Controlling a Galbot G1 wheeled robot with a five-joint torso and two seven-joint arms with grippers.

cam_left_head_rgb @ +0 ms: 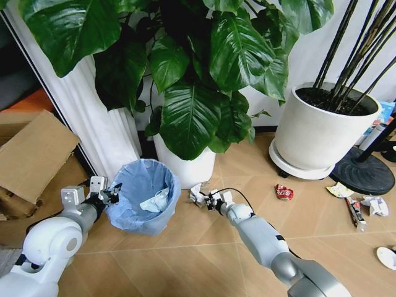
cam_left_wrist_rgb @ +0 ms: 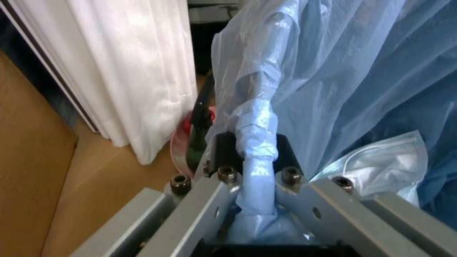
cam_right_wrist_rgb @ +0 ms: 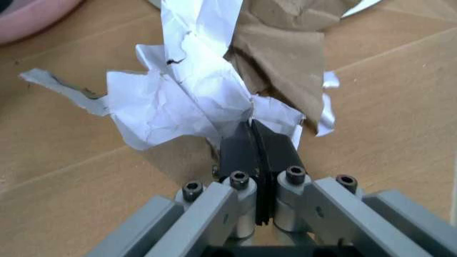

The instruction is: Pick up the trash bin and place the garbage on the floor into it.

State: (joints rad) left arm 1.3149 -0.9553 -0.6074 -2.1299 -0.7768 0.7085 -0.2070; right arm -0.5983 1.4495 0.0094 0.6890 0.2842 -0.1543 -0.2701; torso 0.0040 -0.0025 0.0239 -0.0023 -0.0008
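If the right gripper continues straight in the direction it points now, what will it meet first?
Probably the trash bin. The right gripper, jaws shut on crumpled white paper, points toward the bin's blue-lined side, with bare floor between them. Depth is unclear; it could pass in front of the bin.

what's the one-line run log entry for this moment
left pincer: shut on trash bin rim | right pincer: shut on crumpled white paper | red wrapper: on floor
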